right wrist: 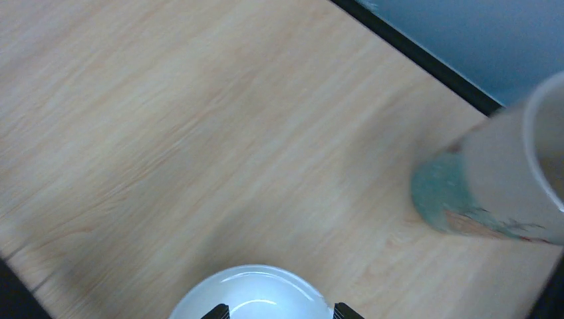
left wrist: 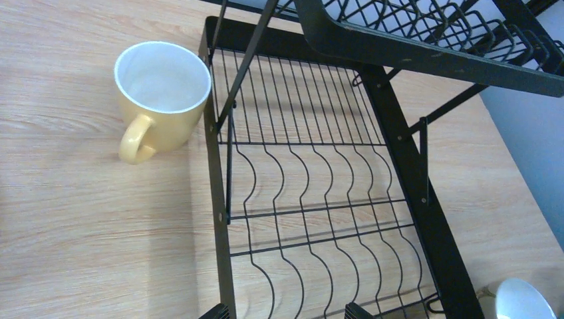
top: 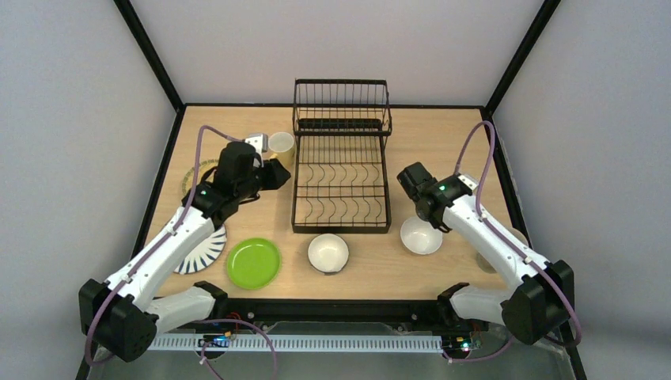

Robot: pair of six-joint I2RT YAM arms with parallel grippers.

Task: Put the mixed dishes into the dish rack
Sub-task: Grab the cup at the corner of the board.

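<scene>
left gripper (left wrist: 286, 312) wide open over dish rack (left wrist: 411, 186) left rail, pale yellow mug (left wrist: 163, 93) ahead-left beside it; right gripper (right wrist: 281, 312) open, white bowl (right wrist: 253, 292) under its tips, tabletop near-right

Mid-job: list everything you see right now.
rack: one, black wire, centre, no dishes inside
mug: one, pale yellow, beside rack's left side
green plate: one, lime, front left
striped plate: one, black-and-white, left of green plate
tan plate: one, tan, far left, mostly hidden
middle bowl: one, white inside, before rack
right bowl: one, white, front right
cup: one, pale, teal base, right edge
left claw: one, black, open, near mug
right claw: one, black, open, above right bowl
</scene>
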